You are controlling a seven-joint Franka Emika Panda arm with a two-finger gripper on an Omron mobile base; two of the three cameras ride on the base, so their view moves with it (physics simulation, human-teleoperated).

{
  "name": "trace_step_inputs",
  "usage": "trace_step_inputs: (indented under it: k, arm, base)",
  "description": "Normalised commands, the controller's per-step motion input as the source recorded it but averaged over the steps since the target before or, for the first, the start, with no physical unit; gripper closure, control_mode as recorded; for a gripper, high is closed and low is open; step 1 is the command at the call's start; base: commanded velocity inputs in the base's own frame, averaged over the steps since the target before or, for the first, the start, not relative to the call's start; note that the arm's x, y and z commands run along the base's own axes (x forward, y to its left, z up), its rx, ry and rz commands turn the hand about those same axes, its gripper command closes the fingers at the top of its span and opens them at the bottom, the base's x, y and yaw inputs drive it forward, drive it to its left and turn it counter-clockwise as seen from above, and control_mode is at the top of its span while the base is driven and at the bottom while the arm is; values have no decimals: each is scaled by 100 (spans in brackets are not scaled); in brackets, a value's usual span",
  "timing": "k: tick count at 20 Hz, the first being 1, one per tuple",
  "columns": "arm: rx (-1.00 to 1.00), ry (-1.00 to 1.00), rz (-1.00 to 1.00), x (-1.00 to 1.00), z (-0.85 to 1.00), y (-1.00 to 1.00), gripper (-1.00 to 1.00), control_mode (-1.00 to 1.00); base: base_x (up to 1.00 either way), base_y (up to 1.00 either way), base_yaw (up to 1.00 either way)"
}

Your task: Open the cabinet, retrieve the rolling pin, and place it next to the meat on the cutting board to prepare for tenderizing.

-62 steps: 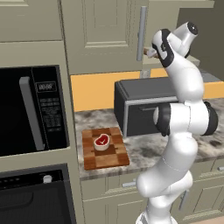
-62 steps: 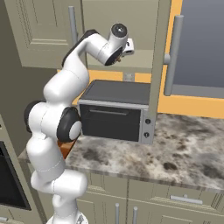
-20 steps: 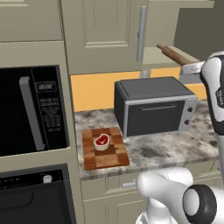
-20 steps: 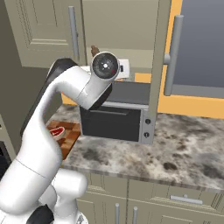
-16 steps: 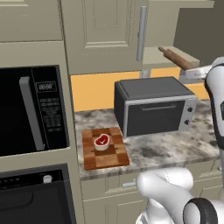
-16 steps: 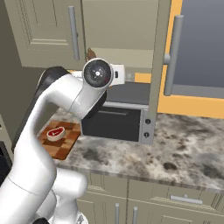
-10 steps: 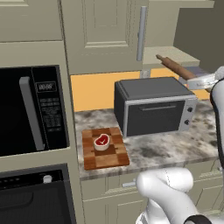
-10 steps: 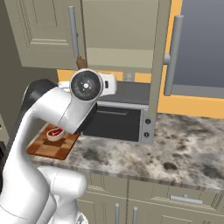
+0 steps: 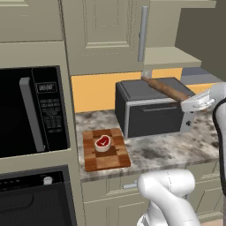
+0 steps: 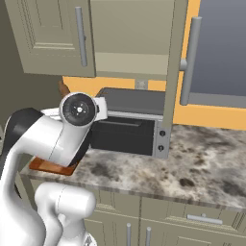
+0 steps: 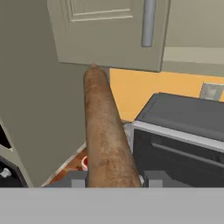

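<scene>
I hold the rolling pin in my gripper, closed around one end of it. In the left base view the pin sticks out from my hand toward the far left, above the top of the toaster oven, not touching it. In the hand view the rolling pin runs straight away from me, between my two fingertips.

I judge that the pin is stiff, solid wood, fairly light, and not fragile. Its round smooth surface can roll or slip between the pads, and because I grip near the end, the long free part can act as a lever and turn in my grasp if I swing fast. A hold nearer the middle would be more steady. Once set down, it may roll on the board.

The cutting board lies on the counter left of the oven, with the meat on its far half; the near half is free.

Some things I cannot see well. In the right base view my own arm covers most of the cutting board, so only an edge shows. The exact contact of my pads with the pin is cut off at the bottom of the hand view. The cabinet door stands open, and the shelf behind it is partly visible.
</scene>
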Motion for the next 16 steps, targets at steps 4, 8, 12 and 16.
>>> trace_step_inputs:
  k: [4, 8, 12, 16]
  arm:
    - [-8, 12, 17, -9, -42, 53, 100, -100]
    - [-9, 10, 15, -2, -46, 50, 100, -100]
    - [-9, 3, 12, 0, -52, 50, 100, -100]
    - [-9, 1, 13, 0, -50, 46, 100, -100]
  base:
    - [0, 0, 0]
    - [0, 0, 0]
    - [0, 0, 0]
    - [0, 0, 0]
